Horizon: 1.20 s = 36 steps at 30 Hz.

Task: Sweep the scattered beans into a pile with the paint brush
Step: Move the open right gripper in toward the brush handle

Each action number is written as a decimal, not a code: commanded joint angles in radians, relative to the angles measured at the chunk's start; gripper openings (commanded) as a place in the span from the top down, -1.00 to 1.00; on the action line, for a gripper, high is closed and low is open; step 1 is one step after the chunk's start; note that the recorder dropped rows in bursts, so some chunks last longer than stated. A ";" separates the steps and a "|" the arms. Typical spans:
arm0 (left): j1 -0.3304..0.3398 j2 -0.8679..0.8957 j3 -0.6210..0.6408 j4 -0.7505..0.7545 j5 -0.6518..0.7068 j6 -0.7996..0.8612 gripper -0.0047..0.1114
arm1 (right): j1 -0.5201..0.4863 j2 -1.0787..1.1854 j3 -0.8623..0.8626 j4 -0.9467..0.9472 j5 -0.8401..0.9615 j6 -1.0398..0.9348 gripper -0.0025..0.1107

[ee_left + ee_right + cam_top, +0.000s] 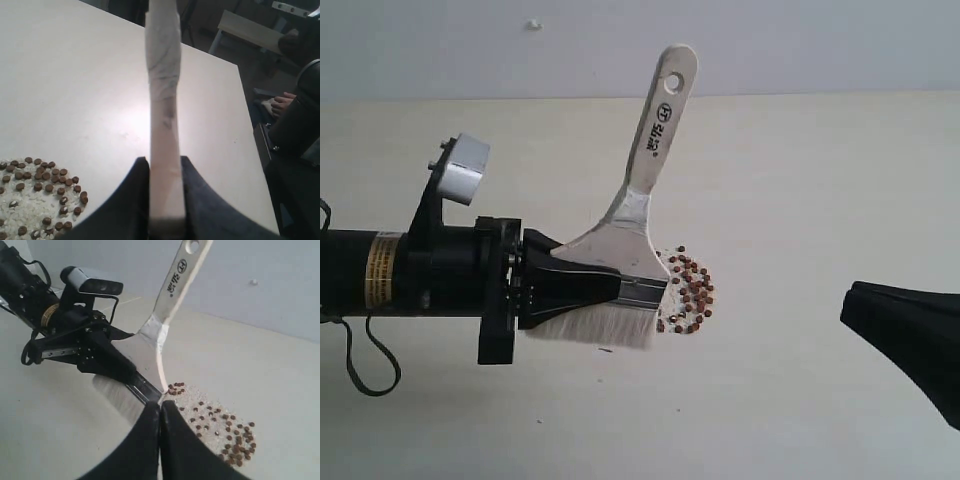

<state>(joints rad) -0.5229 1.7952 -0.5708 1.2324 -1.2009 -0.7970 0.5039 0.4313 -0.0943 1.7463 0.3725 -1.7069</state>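
Note:
The paint brush [630, 225] is held with its bristles [595, 328] down above the pale table and its wooden handle [665, 100] slanting up toward the back. My left gripper [610, 288] is shut on the brush at the silver ferrule; in the left wrist view the brush [164, 125] shows edge-on between the black fingers [125, 205]. The beans [690, 292] lie in a loose round patch just right of the bristles, mixed with fine white grains; they also show as beans [42, 182] and beans [227, 432]. My right gripper [160, 407] is shut and empty, hovering near the patch.
The right arm's black gripper body [910, 335] enters from the right edge of the exterior view. The table's far edge [240, 95] drops off toward dark furniture and a person's hand [282, 102] in the left wrist view.

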 commanded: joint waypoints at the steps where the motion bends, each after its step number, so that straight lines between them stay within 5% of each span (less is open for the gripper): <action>1: 0.003 -0.008 0.001 0.013 -0.020 -0.002 0.92 | -0.003 0.014 -0.043 -0.002 0.014 0.017 0.96; 9: 0.005 -0.051 0.001 0.056 -0.020 -0.051 0.92 | -0.003 0.206 -0.087 -0.005 0.101 0.032 0.96; 18: 0.087 -0.078 0.001 0.228 -0.020 -0.099 0.92 | -0.003 0.347 -0.085 -0.005 0.100 0.002 0.78; 36: 0.087 -0.078 0.001 0.176 -0.020 -0.099 0.92 | -0.003 0.644 -0.230 -0.002 -0.029 -0.010 0.86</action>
<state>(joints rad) -0.4377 1.7283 -0.5708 1.4110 -1.2031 -0.8902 0.5039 1.0149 -0.3041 1.7443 0.3533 -1.7190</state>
